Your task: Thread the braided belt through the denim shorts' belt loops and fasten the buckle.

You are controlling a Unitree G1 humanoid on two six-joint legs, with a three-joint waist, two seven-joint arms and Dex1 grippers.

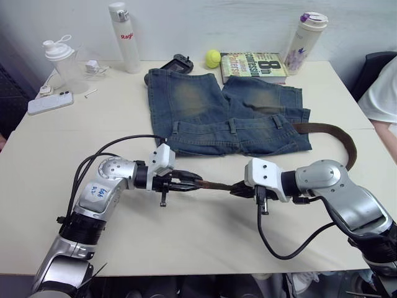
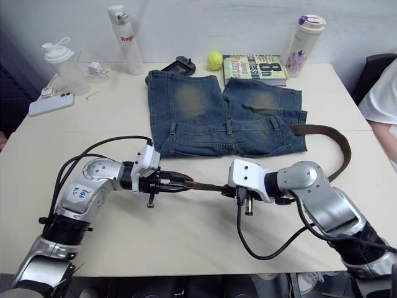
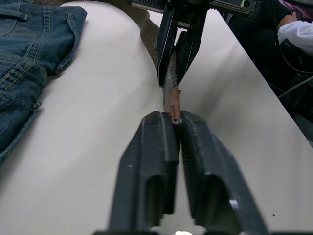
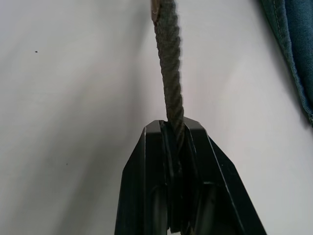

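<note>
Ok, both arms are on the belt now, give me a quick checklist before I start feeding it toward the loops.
1. Left end effector shut on the braided belt's tip: ok.
2. Right end effector shut on the belt further along: ok.
3. Belt between the two hangs free, twisted on edge: not ok.
4. Denim shorts flat, waistband toward the robot: ok.
5. Belt loops open enough to take the tip: cannot tell.
6. Buckle position: cannot tell.

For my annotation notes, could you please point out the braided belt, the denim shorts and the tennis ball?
braided belt (image 1: pixel 341 138), left eye view, curved stretch beside the shorts.
denim shorts (image 1: pixel 198 118), left eye view, left leg.
tennis ball (image 1: pixel 213 58), left eye view, centre.
</note>
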